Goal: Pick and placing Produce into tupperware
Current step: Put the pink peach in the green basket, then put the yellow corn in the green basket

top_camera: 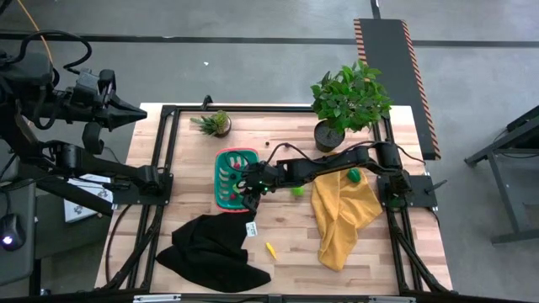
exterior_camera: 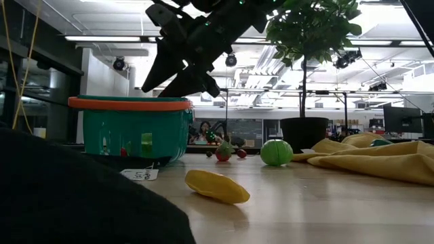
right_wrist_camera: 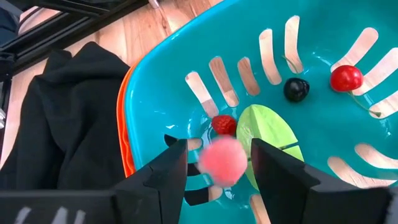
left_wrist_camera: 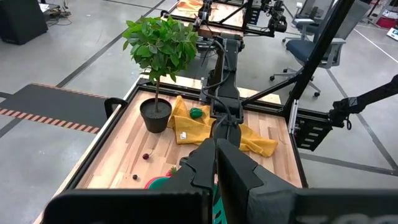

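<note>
- The right gripper (right_wrist_camera: 219, 163) is hanging over the teal basket (top_camera: 229, 160), its jaws spreading on either side of a pink toy fruit (right_wrist_camera: 222, 158) that looks to be just leaving them; whether the jaws are touching it is unclear.
- The step in hand appears to be the release: one piece of produce is going into the basket, joining a red strawberry (right_wrist_camera: 223, 124), a pale green slice (right_wrist_camera: 266, 134), a dark berry (right_wrist_camera: 296, 89) and a red cherry (right_wrist_camera: 346, 78) lying on its slotted floor.
- The left gripper (left_wrist_camera: 216, 163) is waiting off the desk (top_camera: 286, 244), well away from the basket, its jaws pressed together on nothing.
- Produce is lying outside the basket: a yellow piece (exterior_camera: 209, 186) on the bare desk near the basket's front, a green ball (exterior_camera: 276, 152) beside the yellow cloth (exterior_camera: 380, 159), small red pieces (exterior_camera: 224, 154) behind it, and a darker green piece (top_camera: 354, 175) on the cloth itself.
- The next move, by this reading, calls for the right arm to lift clear of the basket's orange-red rim (exterior_camera: 129, 104) with jaws wide, then swing toward the nearest loose piece and lower squarely over it, since such small rounded toys may roll.
</note>
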Available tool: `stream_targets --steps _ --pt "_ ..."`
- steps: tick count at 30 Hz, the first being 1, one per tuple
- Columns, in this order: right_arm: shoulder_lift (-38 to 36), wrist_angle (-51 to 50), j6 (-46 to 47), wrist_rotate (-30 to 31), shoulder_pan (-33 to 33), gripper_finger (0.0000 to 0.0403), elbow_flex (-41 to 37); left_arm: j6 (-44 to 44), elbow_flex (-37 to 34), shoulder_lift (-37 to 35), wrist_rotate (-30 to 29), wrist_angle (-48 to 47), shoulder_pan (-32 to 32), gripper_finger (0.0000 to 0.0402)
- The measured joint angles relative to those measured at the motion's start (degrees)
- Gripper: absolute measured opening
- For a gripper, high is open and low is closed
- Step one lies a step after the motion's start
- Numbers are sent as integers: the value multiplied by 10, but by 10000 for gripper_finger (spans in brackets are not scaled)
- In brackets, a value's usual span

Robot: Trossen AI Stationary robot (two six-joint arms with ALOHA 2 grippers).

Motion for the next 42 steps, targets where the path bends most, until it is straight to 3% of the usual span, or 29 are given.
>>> stream_targets --steps 15,22,35,42 --pt "0 0 2 3 0 170 0 0 0 0 0 0 0 7" --pt "-21 -10 13 41 1 170 0 0 0 0 0 0 0 7" --pt "-94 -201 62 85 39 169 0 3 0 -1 1 0 0 7" --pt "-128 -327 108 116 76 169 0 14 -25 -1 39 1 0 7"
